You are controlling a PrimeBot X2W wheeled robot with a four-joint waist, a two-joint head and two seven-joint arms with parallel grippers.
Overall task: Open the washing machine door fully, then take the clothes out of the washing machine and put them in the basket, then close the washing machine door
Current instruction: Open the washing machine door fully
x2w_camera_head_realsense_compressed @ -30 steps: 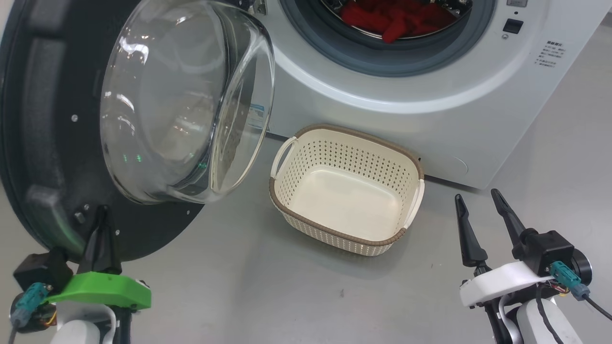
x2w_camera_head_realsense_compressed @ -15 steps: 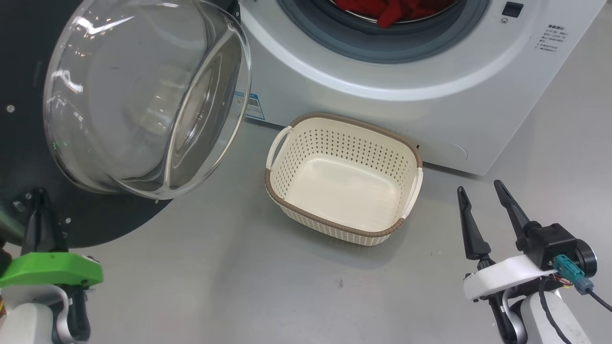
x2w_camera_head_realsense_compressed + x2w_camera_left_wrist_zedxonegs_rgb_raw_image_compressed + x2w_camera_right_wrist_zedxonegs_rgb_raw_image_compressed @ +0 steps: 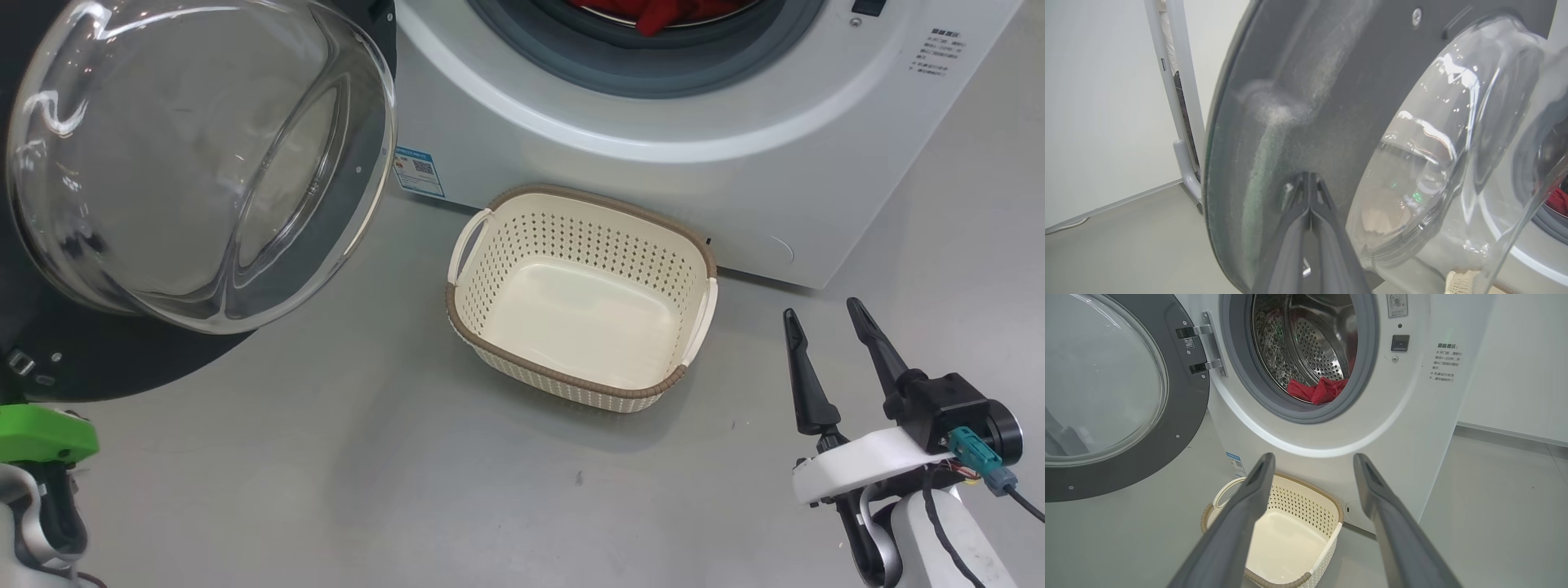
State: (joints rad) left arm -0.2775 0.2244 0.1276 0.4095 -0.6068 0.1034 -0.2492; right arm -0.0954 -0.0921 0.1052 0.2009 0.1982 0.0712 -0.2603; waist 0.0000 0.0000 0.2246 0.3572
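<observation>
While left fingers point(image 3: 1309, 181) press together against the door point(image 3: 1298, 81), right fingers point(image 3: 1251, 498) apart, basket point(image 3: 1306, 506) beyond.

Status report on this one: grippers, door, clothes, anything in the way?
Left gripper shut, tips at the inner face of the washing machine door, swung wide. Right gripper open, empty. Clothes in the drum, basket empty. Nothing in the way.

The washing machine door point(image 3: 196, 163) is gleaming with glossy clear glass, the drum point(image 3: 1314, 351) is shining as perforated steel, the clothes point(image 3: 1316, 390) are showing soft cloth, the basket point(image 3: 588, 253) smooth plastic.
</observation>
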